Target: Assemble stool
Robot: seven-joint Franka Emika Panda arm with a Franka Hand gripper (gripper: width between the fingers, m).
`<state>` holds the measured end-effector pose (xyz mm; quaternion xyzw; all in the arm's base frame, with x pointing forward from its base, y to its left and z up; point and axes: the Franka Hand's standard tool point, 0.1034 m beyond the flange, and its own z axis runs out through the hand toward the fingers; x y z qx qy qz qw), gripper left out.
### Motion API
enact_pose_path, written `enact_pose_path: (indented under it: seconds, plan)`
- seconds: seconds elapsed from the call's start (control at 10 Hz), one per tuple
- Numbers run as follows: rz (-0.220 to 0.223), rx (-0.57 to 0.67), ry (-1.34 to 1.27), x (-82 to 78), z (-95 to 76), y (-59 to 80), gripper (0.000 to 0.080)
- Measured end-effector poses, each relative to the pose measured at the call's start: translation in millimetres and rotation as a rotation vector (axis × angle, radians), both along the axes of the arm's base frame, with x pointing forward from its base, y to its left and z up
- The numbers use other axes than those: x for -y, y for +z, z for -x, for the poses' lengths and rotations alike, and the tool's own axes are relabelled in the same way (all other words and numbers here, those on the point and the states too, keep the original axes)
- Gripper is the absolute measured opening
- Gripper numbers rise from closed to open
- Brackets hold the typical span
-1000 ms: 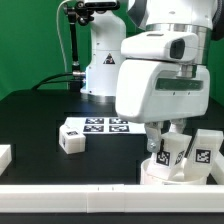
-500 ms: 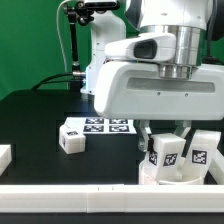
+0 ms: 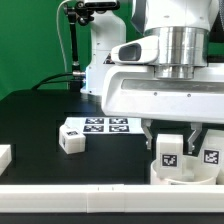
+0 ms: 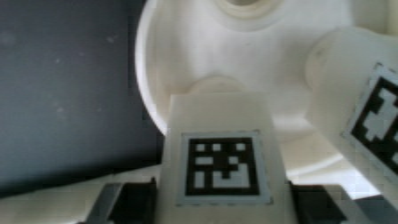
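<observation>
Pincer on the job: the white two-finger pincer [image 3: 171, 143] hangs straight down from the arm, clamped on a short chunky white plastic leg [image 3: 170, 152], with its dark fingers [image 3: 149, 135] pressed to both flanks. That held leg stands upright, long axis vertical. Its upper end is between the fingers and its lower end is down in the round shallow white plastic seat disc [image 3: 160, 173]. Its black-and-white square tag faces the exterior camera.

Over to the wrist view: the same held leg [image 4: 222, 150] runs lengthwise out from between the fingers [image 4: 134, 205] toward the disc's middle, tag square to the lens. The pincer [image 4: 222, 208] hugs it with no gap I can see.

The seat disc [image 4: 196, 60] sits at about 4 o'clock in the exterior view, on the black table [image 3: 40, 120], directly beneath the pincer. A second chunky white leg [image 3: 210, 155] also stands upright on the disc, at 3 o'clock from the held one, just beside it and outside the fingers. The wrist camera catches that second leg [image 4: 365, 95] alongside.

A third white leg [image 3: 72, 137] sits loose on the table, well apart at 9 o'clock from the pincer. The flat white marker board [image 3: 107, 125] lies just beyond that leg, toward 1 o'clock from it. Whether the held leg's foot is fully seated in the disc, I can't tell, because the rim covers it.
</observation>
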<state>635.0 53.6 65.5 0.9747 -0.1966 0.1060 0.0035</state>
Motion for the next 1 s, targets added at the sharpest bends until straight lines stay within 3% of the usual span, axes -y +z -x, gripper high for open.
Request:
enact_pose_path:
  seconds: [0.5, 1.0]
  plan:
    - [-0.091, 0.012, -0.403, -7.4, 1.0, 0.6, 0.0343]
    - [-0.183, 0.011, -0.738, 0.7, 2.7, 0.3, 0.0343]
